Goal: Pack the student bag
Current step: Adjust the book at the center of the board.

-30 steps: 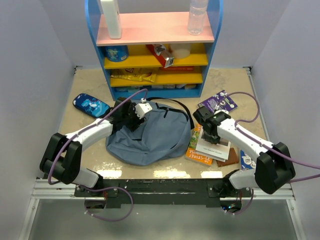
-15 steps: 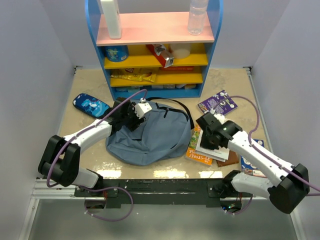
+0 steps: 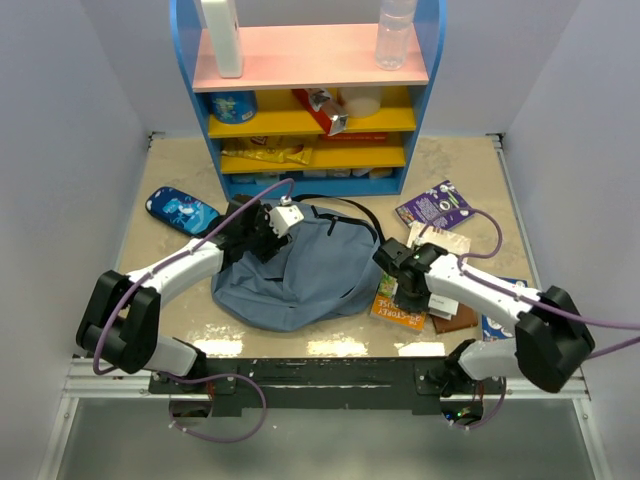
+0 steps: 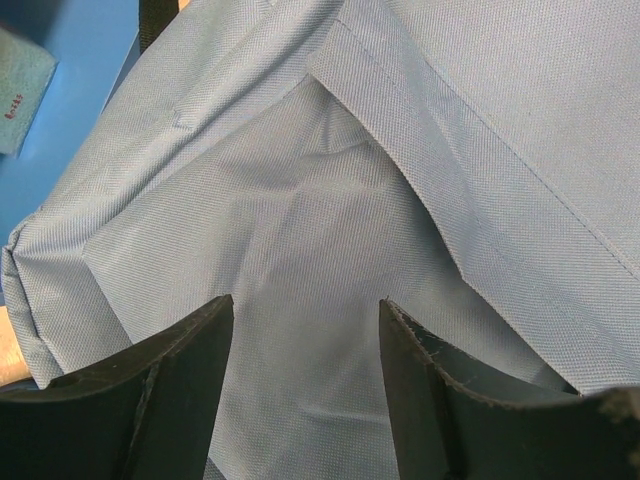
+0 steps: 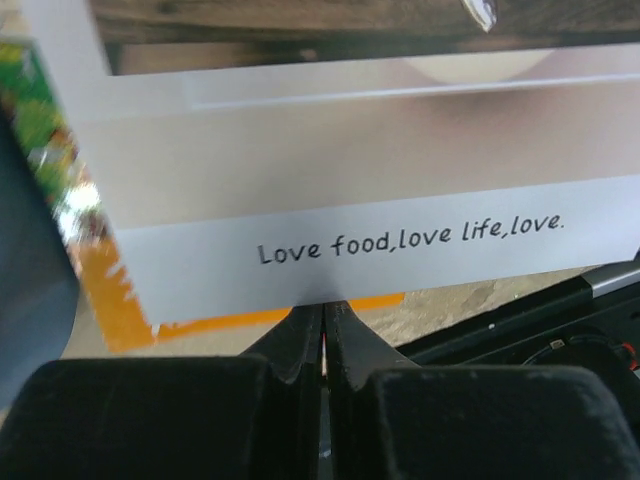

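Note:
The slate-blue student bag [image 3: 300,268] lies slumped in the middle of the table. My left gripper [image 3: 262,233] sits at its upper left corner. In the left wrist view this gripper [image 4: 305,300] is open, its two fingers apart over the bag's fabric [image 4: 330,220]. My right gripper [image 3: 399,286] is just right of the bag. It [image 5: 323,305] is shut on the near edge of a white booklet [image 5: 350,245] printed "Love food, love life, love." The booklet [image 3: 450,244] rests over an orange book [image 3: 392,311].
A blue shelf unit [image 3: 310,110] with snacks and bottles stands at the back. A small bright-blue pouch [image 3: 182,211] lies left of the bag. A purple packet [image 3: 436,205] lies at the right, and more flat items [image 3: 492,322] sit near the front right.
The right gripper has closed on the white booklet and shifted left toward the bag, the right arm swinging round with it. The left arm and bag have stayed put.

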You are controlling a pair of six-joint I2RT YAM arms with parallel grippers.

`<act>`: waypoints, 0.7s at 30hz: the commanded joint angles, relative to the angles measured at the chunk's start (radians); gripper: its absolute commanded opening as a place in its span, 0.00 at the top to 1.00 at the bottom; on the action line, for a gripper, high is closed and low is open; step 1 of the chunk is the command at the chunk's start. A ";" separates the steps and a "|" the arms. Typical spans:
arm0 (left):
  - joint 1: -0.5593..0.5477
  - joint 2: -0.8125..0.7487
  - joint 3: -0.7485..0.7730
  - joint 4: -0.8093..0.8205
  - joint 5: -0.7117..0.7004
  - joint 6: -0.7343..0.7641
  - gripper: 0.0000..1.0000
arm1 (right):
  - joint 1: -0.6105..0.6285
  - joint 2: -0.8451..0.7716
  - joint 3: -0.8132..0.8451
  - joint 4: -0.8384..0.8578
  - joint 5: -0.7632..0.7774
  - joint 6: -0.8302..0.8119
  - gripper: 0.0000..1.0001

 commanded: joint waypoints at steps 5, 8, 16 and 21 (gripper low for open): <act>0.039 -0.051 0.003 0.017 0.018 0.022 0.35 | -0.203 0.153 0.066 0.129 0.214 -0.019 0.93; 0.059 -0.051 0.001 0.016 0.032 0.025 0.35 | -0.275 0.220 0.156 0.152 0.250 -0.108 0.92; 0.075 -0.056 -0.004 0.006 0.057 0.025 0.34 | -0.324 0.306 0.305 0.137 0.266 -0.238 0.86; 0.075 -0.060 0.001 -0.006 0.078 0.028 0.34 | -0.324 0.101 0.181 0.071 0.146 -0.186 0.55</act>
